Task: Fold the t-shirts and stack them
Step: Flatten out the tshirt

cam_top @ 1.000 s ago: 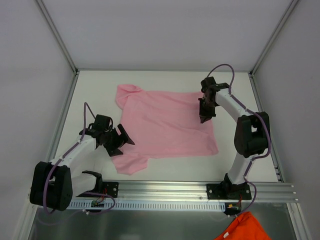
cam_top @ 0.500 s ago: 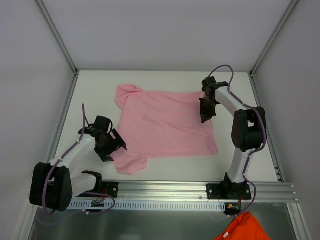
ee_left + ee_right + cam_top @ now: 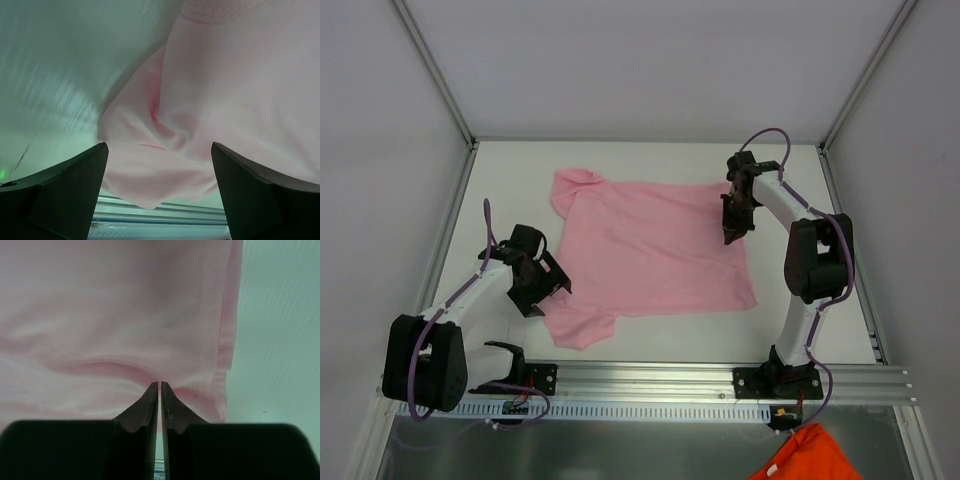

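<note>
A light pink t-shirt (image 3: pixel 650 250) lies spread flat on the white table, one sleeve at the back left and one at the near left. My left gripper (image 3: pixel 548 290) stands open beside the near-left sleeve (image 3: pixel 150 175), its jaws wide on either side of the crumpled sleeve fabric without touching it. My right gripper (image 3: pixel 731 236) is shut at the shirt's far right part, close to the hem (image 3: pixel 225 340). Its tips (image 3: pixel 160 383) pinch a small raised pucker of the pink fabric.
An orange cloth (image 3: pixel 810 455) lies below the aluminium rail (image 3: pixel 670 385) at the near right. White walls and metal posts enclose the table on three sides. Bare tabletop (image 3: pixel 800 330) surrounds the shirt.
My left gripper has drawn back a little to the left, off the shirt's edge near the sleeve, and its jaws stand slightly wider. The right gripper has hardly moved.
</note>
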Robot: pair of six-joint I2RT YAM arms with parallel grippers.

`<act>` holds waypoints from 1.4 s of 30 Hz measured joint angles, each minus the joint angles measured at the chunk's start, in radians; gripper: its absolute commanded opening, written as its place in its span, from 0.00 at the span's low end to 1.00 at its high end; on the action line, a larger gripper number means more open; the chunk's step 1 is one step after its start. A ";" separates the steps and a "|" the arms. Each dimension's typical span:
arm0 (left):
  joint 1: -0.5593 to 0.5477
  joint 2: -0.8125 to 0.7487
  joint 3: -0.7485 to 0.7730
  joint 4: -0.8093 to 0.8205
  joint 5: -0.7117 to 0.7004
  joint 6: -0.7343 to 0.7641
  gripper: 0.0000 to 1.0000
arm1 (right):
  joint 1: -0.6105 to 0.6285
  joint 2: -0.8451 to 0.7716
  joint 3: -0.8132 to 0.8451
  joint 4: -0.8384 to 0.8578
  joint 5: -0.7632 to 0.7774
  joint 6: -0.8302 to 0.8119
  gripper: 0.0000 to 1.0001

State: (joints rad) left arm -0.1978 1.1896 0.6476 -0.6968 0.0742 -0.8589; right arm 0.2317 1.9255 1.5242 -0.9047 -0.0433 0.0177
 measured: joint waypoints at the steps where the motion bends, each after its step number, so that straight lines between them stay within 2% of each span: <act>1: 0.000 0.006 0.001 0.011 0.002 0.000 0.86 | 0.000 0.000 0.000 -0.002 0.000 0.000 0.09; 18: 0.000 0.034 -0.060 0.060 0.026 -0.006 0.86 | -0.010 0.027 0.006 -0.027 0.011 0.000 0.09; 21: 0.000 0.026 -0.060 0.053 0.021 -0.005 0.86 | -0.015 0.029 0.006 -0.005 0.026 0.001 0.06; 22: 0.000 0.021 -0.059 0.049 0.020 -0.005 0.86 | -0.018 0.029 0.009 0.004 0.034 0.003 0.03; 31: 0.000 0.000 -0.031 -0.002 -0.003 -0.004 0.86 | -0.058 0.214 0.276 -0.016 0.109 0.008 0.02; 34: 0.000 -0.024 -0.022 -0.031 -0.009 -0.004 0.86 | -0.081 0.253 0.301 -0.032 0.110 0.008 0.07; 42: 0.000 -0.051 0.026 -0.085 -0.027 -0.004 0.86 | -0.124 0.286 0.329 -0.055 0.091 0.006 0.08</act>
State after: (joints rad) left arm -0.1974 1.1385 0.6731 -0.7815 0.0471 -0.8627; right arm 0.1074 2.2120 1.8534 -0.9600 0.0479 0.0242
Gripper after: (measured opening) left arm 0.862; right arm 0.076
